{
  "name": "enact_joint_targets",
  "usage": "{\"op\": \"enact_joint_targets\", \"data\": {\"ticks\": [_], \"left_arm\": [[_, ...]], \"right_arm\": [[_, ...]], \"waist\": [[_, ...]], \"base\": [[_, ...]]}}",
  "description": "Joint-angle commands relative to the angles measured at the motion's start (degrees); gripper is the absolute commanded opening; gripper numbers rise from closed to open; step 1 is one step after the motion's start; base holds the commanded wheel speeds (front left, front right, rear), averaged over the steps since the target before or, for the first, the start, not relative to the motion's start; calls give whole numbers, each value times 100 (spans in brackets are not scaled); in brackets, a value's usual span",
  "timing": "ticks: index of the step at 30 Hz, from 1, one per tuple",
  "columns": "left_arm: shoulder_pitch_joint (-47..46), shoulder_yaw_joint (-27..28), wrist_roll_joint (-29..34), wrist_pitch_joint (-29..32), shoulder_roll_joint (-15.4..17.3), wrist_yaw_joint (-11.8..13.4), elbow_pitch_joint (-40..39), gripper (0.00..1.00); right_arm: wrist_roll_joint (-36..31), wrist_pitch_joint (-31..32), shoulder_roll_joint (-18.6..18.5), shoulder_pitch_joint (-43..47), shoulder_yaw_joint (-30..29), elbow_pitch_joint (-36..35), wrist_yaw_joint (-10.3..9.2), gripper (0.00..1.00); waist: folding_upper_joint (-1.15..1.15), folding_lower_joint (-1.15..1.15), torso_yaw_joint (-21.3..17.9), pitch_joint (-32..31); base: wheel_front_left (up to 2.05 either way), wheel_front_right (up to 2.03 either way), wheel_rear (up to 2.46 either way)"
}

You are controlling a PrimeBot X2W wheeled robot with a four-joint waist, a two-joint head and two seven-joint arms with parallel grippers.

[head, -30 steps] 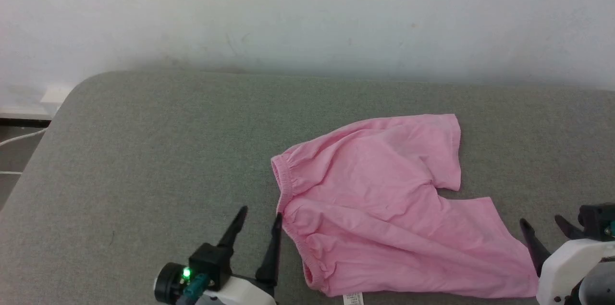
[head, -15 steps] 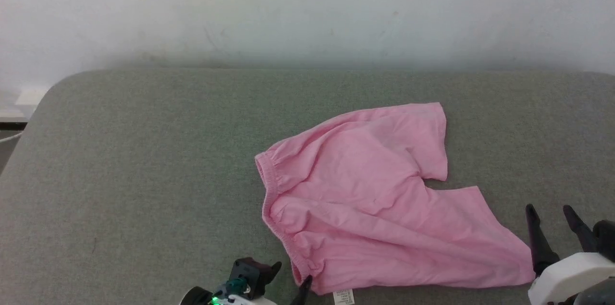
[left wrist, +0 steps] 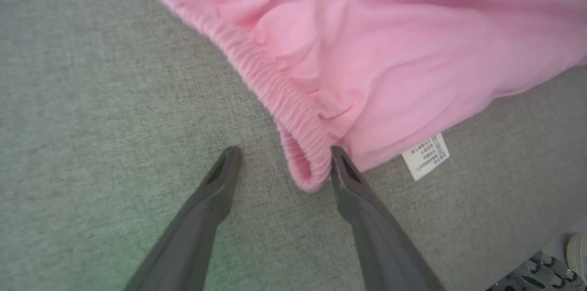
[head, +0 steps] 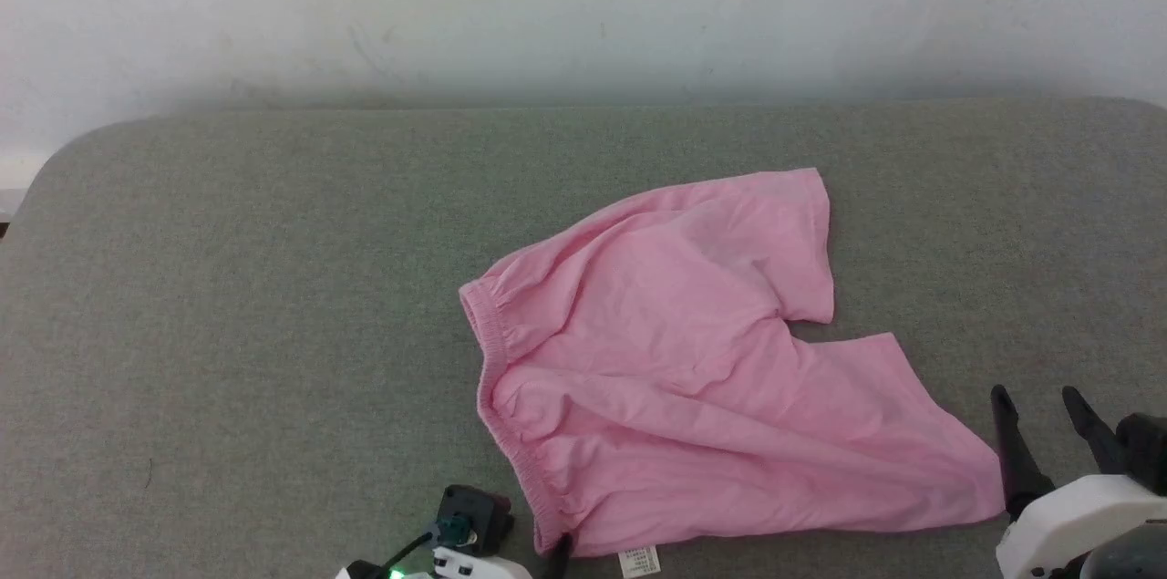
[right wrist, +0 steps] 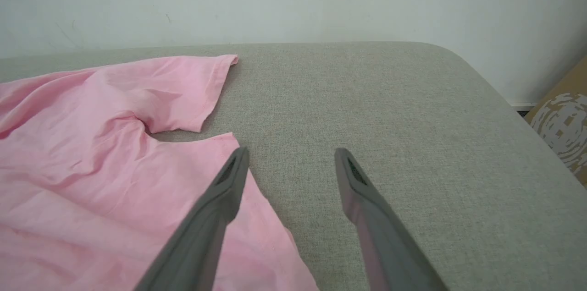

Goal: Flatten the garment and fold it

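Left gripper point(left wrist: 285, 158): jaws apart, straddling the near end of the waistband point(left wrist: 257, 71). One finger sits right against the elastic, nothing clamped. Garment point(head: 675, 378) lies right of centre on the grey padded surface point(head: 228, 287), waistband to the left, both legs to the right. It's spread open but creased, and bunched near the waistband. Judgement: flattening partly done, wrinkles left to pull out, fold not started. White label point(left wrist: 425, 156) sticks out at the near edge, print too small to read. Right gripper point(right wrist: 291, 158): jaws apart at the near leg's hem, one finger over fabric, the other over bare surface, holding nothing.
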Motion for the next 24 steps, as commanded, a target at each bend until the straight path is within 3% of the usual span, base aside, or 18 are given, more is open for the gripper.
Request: {"op": "enact_joint_targets", "data": {"ticks": [1, 2, 3, 4, 9, 17, 24], "left_arm": [[117, -21, -36, 196, 30, 11, 197, 100], [125, -47, -56, 270, 35, -14, 239, 41], [133, -63, -84, 316, 35, -41, 271, 16], [143, -73, -117, 344, 34, -67, 300, 0], [172, -33, -194, 153, 45, -78, 270, 0], [114, 117, -174, -483, 67, 52, -229, 0], [78, 56, -146, -522, 61, 94, -535, 0]], "right_arm": [[-4, -36, 6, -92, 8, 22, -5, 100], [-2, -38, 1, -103, 15, 34, -5, 100], [0, -40, -4, -114, 26, 47, -5, 100], [0, -40, -14, -122, 41, 61, -5, 100], [43, 179, -97, -35, 109, 118, -5, 100], [460, 2039, -75, 715, 142, 27, -5, 100], [529, 2349, 146, 711, -82, -13, -5, 100]], "waist": [[0, 0, -3, 32], [0, 0, -2, 36], [0, 0, -2, 34], [0, 0, -1, 21], [0, 0, 42, -132], [0, 0, 177, -255], [0, 0, 248, -127]], "base": [[0, 0, 0], [0, 0, 0], [0, 0, 0], [0, 0, 0], [0, 0, 0], [0, 0, 0], [0, 0, 0]]}}
